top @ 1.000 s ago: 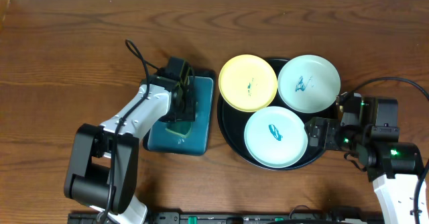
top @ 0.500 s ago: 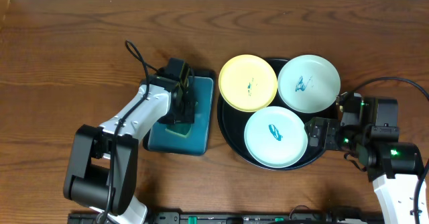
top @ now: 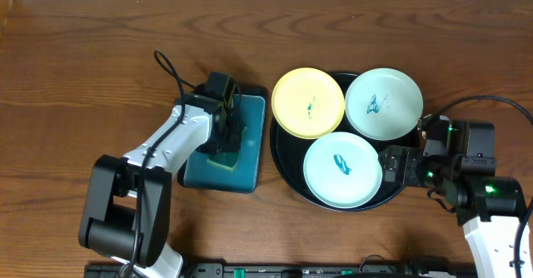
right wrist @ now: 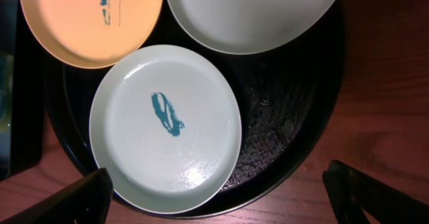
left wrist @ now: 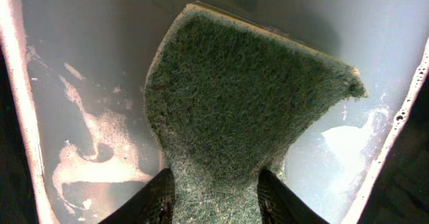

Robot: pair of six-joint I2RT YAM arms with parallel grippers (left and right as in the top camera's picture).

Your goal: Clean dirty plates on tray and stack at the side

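Wood-brown bench [top: 83, 62] across the whole overhead view. Far left, nothing but bare grain. Toward the middle, rectangular teal tray [top: 250, 136], wet and streaked with suds in the left wrist view. Inside it, green scouring sponge [left wrist: 234, 96], lying flat, yellow layer just showing along its far edge. Left gripper [top: 225, 141] lowered into that tray, closed on the sponge's near end; fingers [left wrist: 161, 197] pressed against either side, sponge narrowed to a waist between them.

Just beside the teal tray, round black tray [top: 285, 163] with three plates crowded edge to edge. Yellow plate [top: 308, 103] at rear left, overhanging the rim. Front mint plate [top: 342, 170] fully inside, nearest the robot. Rear mint plate [top: 383, 103] at rear right, also past the rim. Blue-green smear at the centre of each.

Far right, right gripper [right wrist: 218, 184] spread wide open, holding nothing, hovering at the black tray's near-right rim, facing the front mint plate.
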